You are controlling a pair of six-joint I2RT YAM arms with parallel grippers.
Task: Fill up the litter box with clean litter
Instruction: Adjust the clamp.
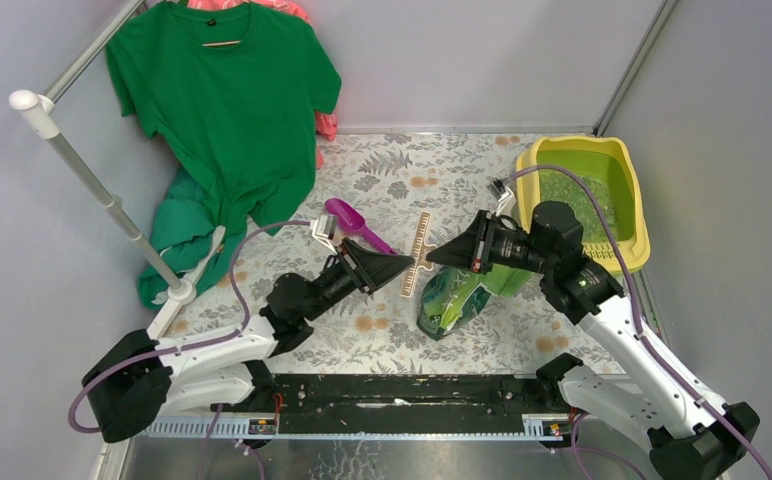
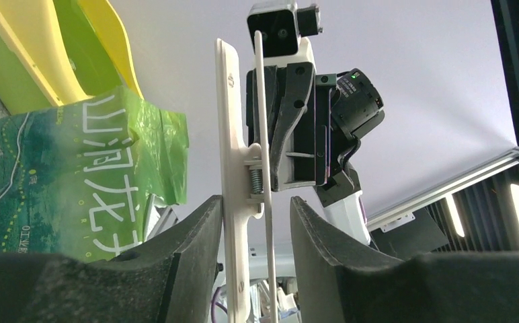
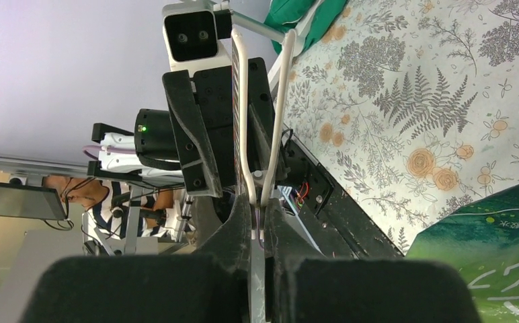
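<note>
You can see that some clean litter [image 1: 567, 192] lies in the litter box [image 1: 638, 215], which stands at the far right of the table, against the right wall. So, in my judgement, at least 1 part of the filling is done. The litter looks like a thin, grainy green layer of small pellets on the floor of the yellow tray, low under the raised rim, so I think more could go in. The green litter bag [image 1: 452, 300] lies on its side in the middle of the table, just near-left of the box, and in the left wrist view its top edge looks torn open. Your 2 arms meet above it with a long white bag clip [image 1: 419, 255] between them. The right gripper [image 3: 258, 215] has its jaws pressed together on the handles at the middle of the clip. The left gripper [image 2: 257, 202] has its jaws spread, with the clip standing between them: 1 finger is just beside the thick bar and the other is apart from it. What seems left is to close the bag with the clip, and perhaps to pour more. The purple scoop [image 1: 352, 222] lies on the table, far-left of the clip.
</note>
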